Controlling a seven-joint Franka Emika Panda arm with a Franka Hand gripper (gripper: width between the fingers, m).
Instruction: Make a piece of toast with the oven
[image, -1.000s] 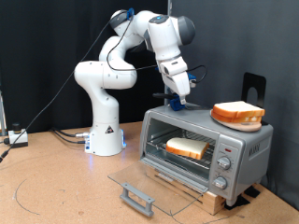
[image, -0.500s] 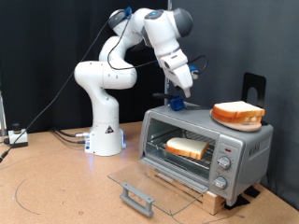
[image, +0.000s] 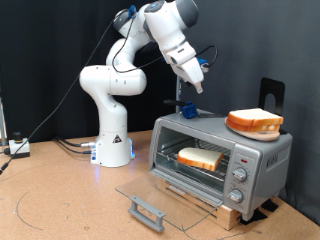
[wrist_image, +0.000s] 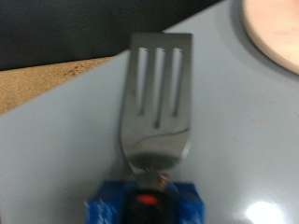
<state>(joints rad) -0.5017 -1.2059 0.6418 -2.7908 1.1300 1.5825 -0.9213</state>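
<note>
Bread is already loaded: one piece of toast (image: 200, 157) lies flat on the rack inside the oven (image: 221, 158), long axis across the opening, door (image: 163, 193) dropped open. Two more slices rest on a plate on the roof. The gripper (image: 193, 84) hangs above the oven, jaws open and empty over a spatula (wrist_image: 155, 103) that lies on the roof. Judging by this, loading is done.

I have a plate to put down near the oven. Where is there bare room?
The tabletop is bare between the robot base and the open glass door. The oven top is taken up toward the exterior view's left by the spatula; a plate with two bread slices crowds its right.
</note>
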